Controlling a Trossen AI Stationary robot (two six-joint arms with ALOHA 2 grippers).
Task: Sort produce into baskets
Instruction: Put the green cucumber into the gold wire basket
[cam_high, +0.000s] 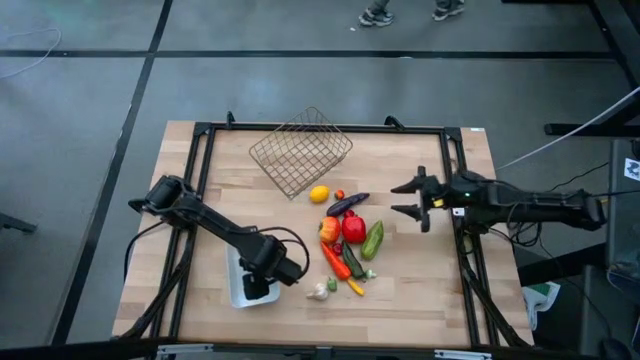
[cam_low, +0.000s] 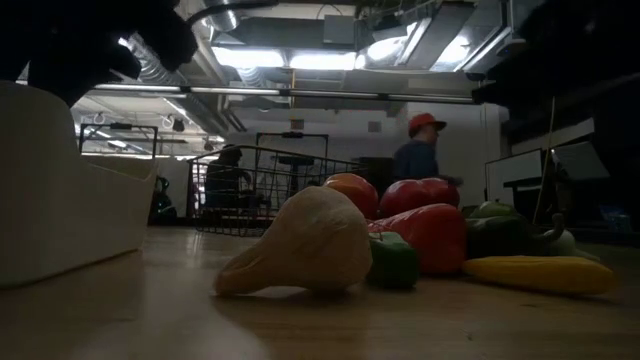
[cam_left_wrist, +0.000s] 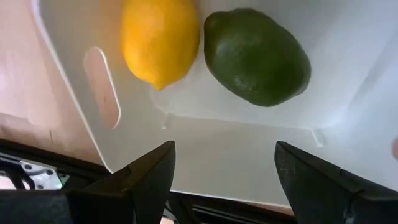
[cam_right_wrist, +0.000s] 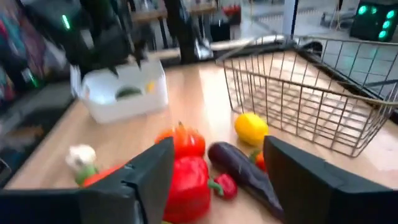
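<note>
Wooden table (cam_high: 420, 290): left gripper (cam_left_wrist: 224, 180) spread, empty, above lemon (cam_left_wrist: 159, 38) in white tray (cam_left_wrist: 348, 93).

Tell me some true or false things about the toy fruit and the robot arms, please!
1. A yellow lemon and a green lime lie in the white tray. True.
2. The wire basket is full of vegetables. False: nothing lies in it; a second lemon lies on the table just outside it.
3. The left gripper hangs open over the white tray. True.
4. The right gripper is holding the purple eggplant. False: it is open and holds nothing; the eggplant lies on the table in the pile.
5. The red pepper is already in the white tray. False: it is in the pile on the table.
</note>
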